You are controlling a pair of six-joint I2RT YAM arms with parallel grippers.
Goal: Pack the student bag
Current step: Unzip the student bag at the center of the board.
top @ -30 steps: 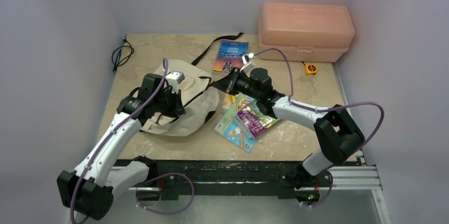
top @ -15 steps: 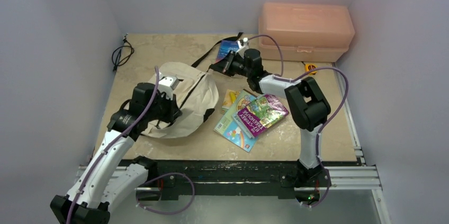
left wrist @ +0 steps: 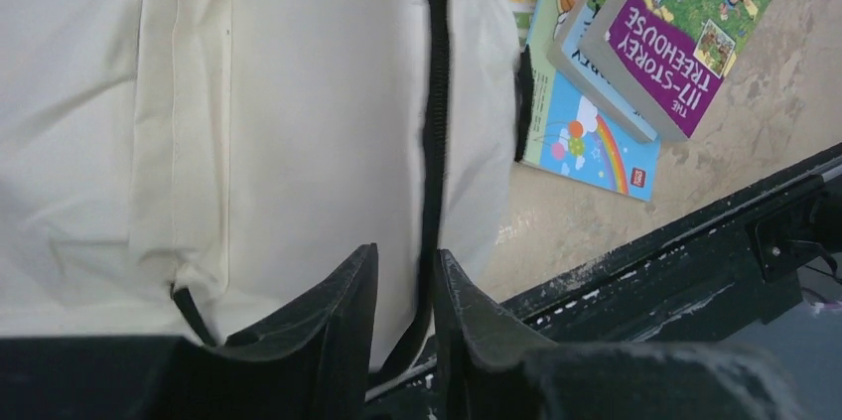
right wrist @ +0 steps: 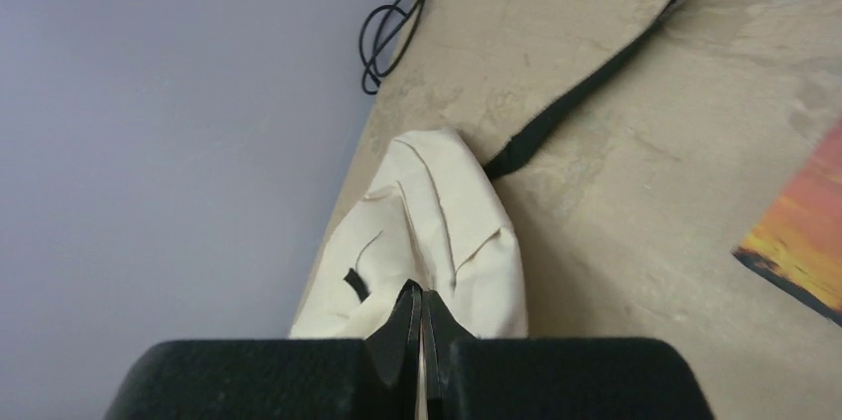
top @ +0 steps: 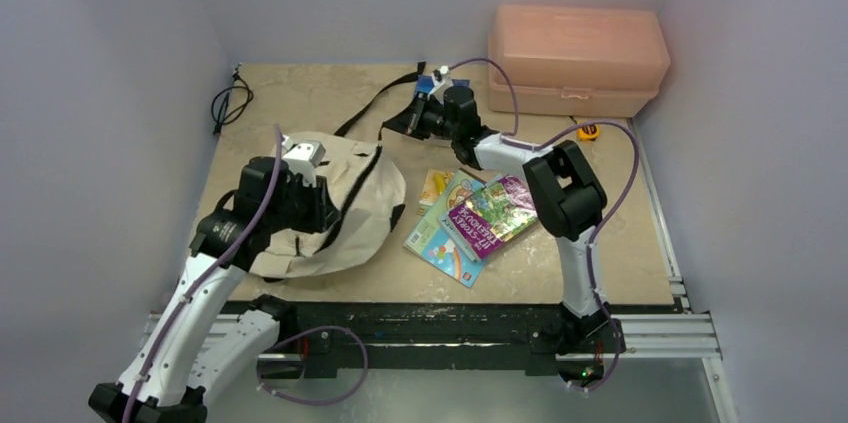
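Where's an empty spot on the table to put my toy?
Bare table at the back, between the cable and the strap. More by the right edge, beyond the books. The middle is crowded: bag, books, right arm.

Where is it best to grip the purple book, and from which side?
Probably its right edge, coming from the right: the purple book lies flat on other books, and only that edge faces bare table.
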